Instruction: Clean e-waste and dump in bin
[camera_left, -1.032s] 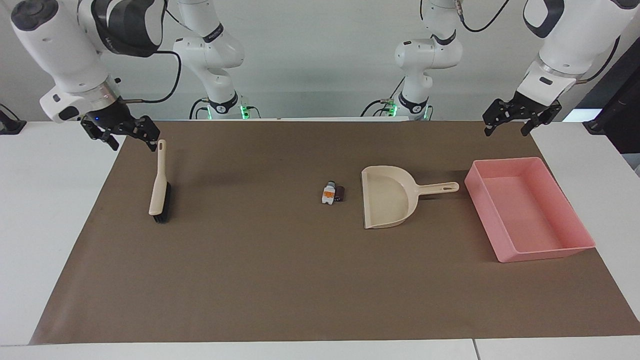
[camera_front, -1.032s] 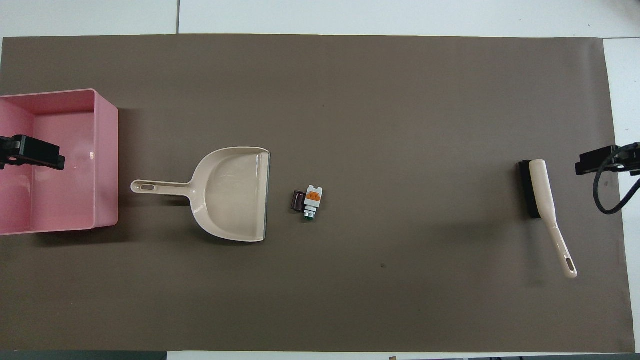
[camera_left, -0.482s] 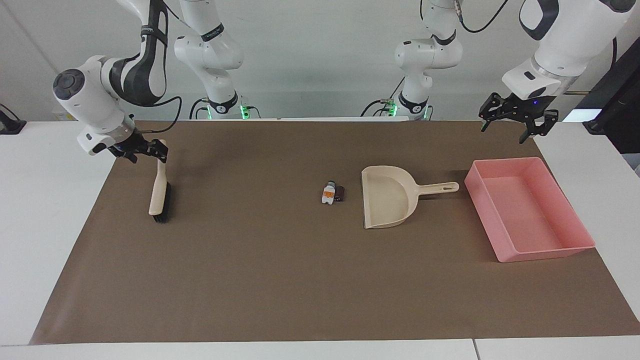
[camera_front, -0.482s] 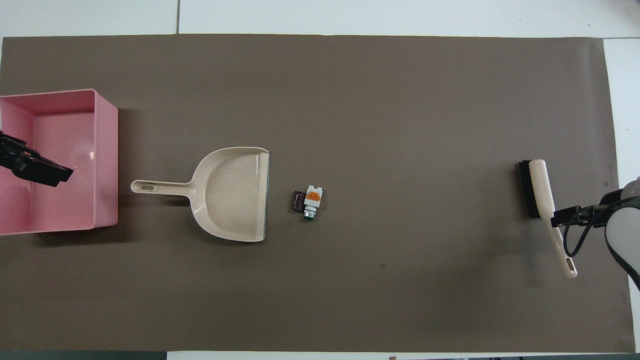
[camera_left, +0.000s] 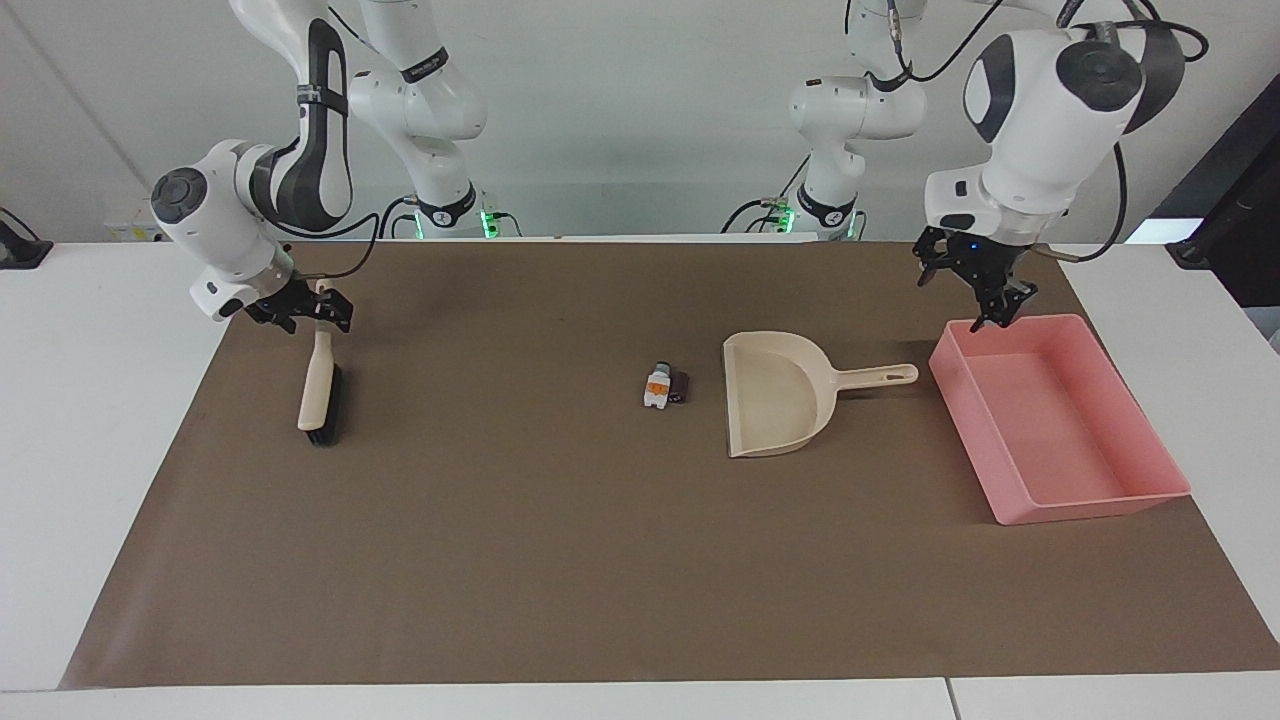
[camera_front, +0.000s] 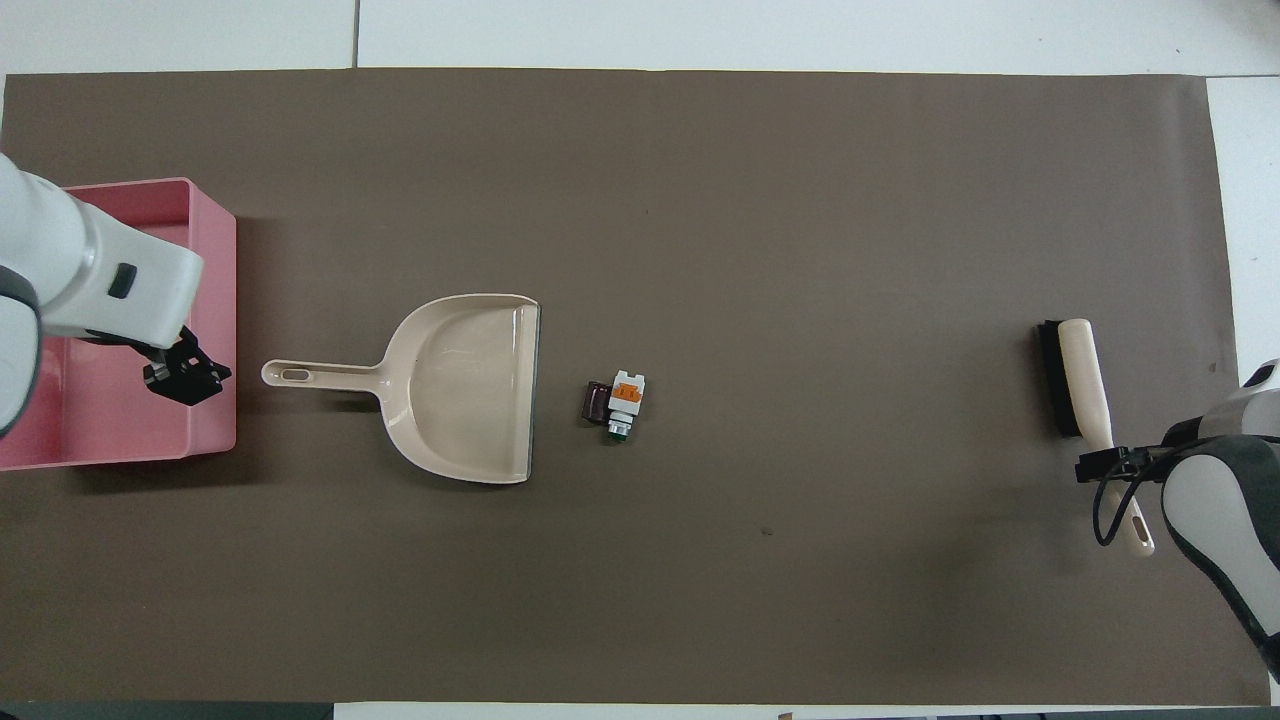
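Pink bin (camera_left: 1060, 420) sits at the left arm's end of the table (camera_left: 100, 400), dustpan (camera_left: 775, 395) beside it, mouth facing the e-waste (camera_left: 665, 386) lying just off its lip; likely staged for one sweep. Right pincer (camera_left: 315, 310) sits at the brush (camera_left: 320, 385) handle, fingers apart, not yet clamped; left pincer (camera_left: 975, 285) hangs spread over the bin's edge near the dustpan handle.
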